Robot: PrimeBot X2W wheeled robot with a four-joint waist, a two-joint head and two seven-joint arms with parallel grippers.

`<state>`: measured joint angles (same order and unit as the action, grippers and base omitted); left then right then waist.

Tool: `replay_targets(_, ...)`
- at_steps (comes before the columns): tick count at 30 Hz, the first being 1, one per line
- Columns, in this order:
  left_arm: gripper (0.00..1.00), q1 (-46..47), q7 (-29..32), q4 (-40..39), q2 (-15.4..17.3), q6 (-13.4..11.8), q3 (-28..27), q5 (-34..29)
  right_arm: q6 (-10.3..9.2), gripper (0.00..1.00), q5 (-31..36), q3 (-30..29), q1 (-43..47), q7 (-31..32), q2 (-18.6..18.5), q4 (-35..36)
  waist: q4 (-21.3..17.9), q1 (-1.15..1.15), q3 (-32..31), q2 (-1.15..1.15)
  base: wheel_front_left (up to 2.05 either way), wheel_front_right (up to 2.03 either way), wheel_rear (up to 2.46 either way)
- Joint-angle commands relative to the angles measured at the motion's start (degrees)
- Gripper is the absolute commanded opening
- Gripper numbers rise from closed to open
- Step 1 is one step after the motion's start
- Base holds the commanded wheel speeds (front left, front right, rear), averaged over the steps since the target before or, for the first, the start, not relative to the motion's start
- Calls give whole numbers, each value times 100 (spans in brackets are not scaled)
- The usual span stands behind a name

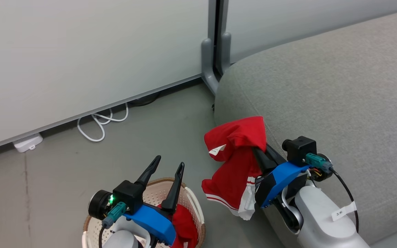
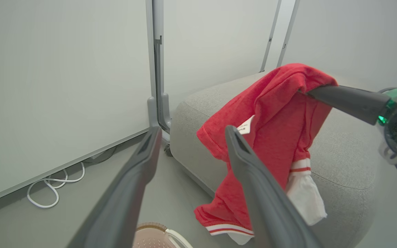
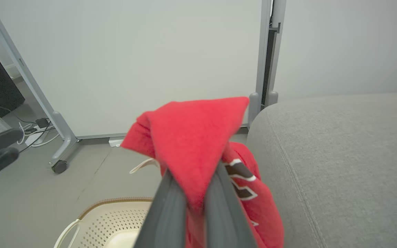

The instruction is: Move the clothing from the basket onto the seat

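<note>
**Desk:** What's closest to you?

**Me:** My left gripper [image 1: 170, 160], low in the head view. Its fingers are spread wide with nothing between them, and it hangs over the basket [image 3: 115, 220]. The basket stands on the floor [image 1: 150, 131], and a red heap [image 1: 184, 224] of fabric lies inside it, partly hidden behind my wrist.

**Desk:** And the other arm?

**Me:** My right gripper [image 3: 194, 172] is clenched tight on a red garment [image 1: 234, 162], with a fold of cloth draped over the fingertips. The garment hangs down in the air between the basket and the seat [image 1: 339, 86], up against the seat's rounded front corner (I can't tell whether it brushes the upholstery). I can see a white tag near its top, white stripes along its lower hem, and a bit of lettering in the right wrist view.

**Desk:** Anything on the seat itself?

**Me:** Grey woven cushion with a stitched seam, running off to my right.

**Desk:** Further back?

**Me:** A white cable [image 1: 98, 127] is looped on the floor at the foot of the wall panels [image 1: 81, 51]. A grey post [image 1: 210, 58] stands where the panels meet, just behind the seat's corner.
</note>
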<state>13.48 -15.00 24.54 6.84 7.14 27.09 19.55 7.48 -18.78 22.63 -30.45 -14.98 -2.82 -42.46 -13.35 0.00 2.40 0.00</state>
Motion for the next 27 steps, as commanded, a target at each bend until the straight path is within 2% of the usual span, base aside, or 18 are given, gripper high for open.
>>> replay_targets(1,100,83,-28,10,-12,50,-2,-35,2,0,7,-1,-28,-31,-12,36,-254,0,38,0,0,0,0)
replay_targets(21,100,183,-27,-1,110,51,147,82,2,0,-90,0,107,-31,-12,164,-1557,0,175,0,0,0,0)
replay_targets(27,100,167,-27,-16,127,51,175,76,3,0,-68,-17,134,-30,-11,189,-1677,0,188,0,0,0,0)
